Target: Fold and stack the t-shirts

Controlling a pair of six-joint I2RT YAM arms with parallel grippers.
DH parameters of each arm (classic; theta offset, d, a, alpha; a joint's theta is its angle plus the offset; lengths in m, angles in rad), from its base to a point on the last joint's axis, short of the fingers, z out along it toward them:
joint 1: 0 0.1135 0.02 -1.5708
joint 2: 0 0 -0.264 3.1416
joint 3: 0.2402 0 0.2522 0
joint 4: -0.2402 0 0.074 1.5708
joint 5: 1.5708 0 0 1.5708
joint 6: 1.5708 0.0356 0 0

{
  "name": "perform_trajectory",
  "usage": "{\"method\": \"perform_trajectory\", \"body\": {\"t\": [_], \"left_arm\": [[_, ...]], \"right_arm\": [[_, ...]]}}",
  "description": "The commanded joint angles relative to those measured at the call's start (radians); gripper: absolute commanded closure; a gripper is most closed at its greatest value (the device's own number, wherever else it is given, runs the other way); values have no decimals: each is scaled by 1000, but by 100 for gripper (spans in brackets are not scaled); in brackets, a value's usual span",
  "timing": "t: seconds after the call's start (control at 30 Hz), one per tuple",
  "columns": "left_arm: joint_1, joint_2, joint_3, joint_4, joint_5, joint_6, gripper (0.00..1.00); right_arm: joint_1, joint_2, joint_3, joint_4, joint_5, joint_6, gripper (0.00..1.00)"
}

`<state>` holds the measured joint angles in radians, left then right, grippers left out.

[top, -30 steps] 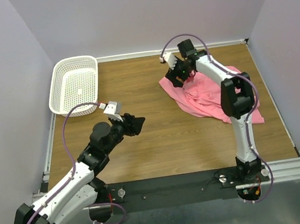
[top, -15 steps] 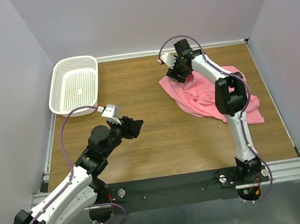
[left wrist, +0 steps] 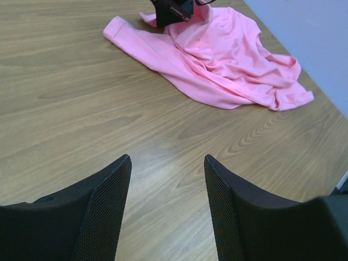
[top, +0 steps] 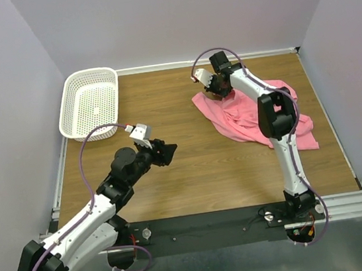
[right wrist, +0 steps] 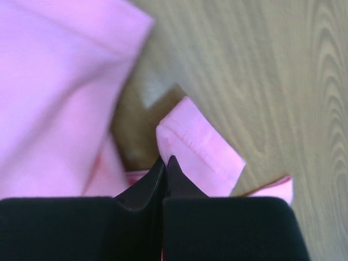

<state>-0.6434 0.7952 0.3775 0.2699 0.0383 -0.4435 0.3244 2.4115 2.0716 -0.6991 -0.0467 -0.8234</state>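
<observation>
Salmon-pink t-shirt (top: 233,118); white perforated basket (top: 93,108); wood-grain table (top: 178,112).

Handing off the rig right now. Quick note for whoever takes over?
Right gripper: shut, apparently pinching a hemmed edge at the far left corner of the t-shirt, low at the table.
Left gripper: open, holding nothing, hovering over bare wood, fingers pointed toward the shirt.
Things: one t-shirt, crumpled on the right half of the table; white basket at the far left corner.
Done: one corner gripped, nothing folded.
Left: spread flat, fold, stack.
</observation>
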Motion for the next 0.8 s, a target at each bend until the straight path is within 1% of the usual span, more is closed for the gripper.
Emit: {"method": "perform_trajectory", "body": {"t": [0.0,0.03,0.13,0.17,0.23,0.3,0.33,0.43,0.57,0.77], "left_arm": [[-1,53,58,149,110,172,36],[-4,64,69,176,123,207,35],[-12,99,107,227,169,351,34],[-13,113,124,238,187,392,31],[-22,128,142,261,225,490,30],[-28,144,161,267,280,563,30],[-39,151,167,279,319,633,30],[-56,165,178,288,350,744,30],[-65,208,201,285,388,830,30],[-68,315,236,285,469,899,30]], "right_arm": [[1,-139,-86,-2,-180,-29,92],[-1,-167,-143,0,-252,-34,92],[1,-297,-240,1,-359,-75,93],[4,-325,-302,1,-425,-85,95],[5,-402,-359,3,-504,-111,98],[7,-445,-437,4,-548,-117,99],[8,-481,-462,4,-592,-120,99],[15,-552,-533,19,-648,-115,99],[19,-624,-596,21,-737,-112,100],[44,-725,-686,30,-791,-118,100]]}}
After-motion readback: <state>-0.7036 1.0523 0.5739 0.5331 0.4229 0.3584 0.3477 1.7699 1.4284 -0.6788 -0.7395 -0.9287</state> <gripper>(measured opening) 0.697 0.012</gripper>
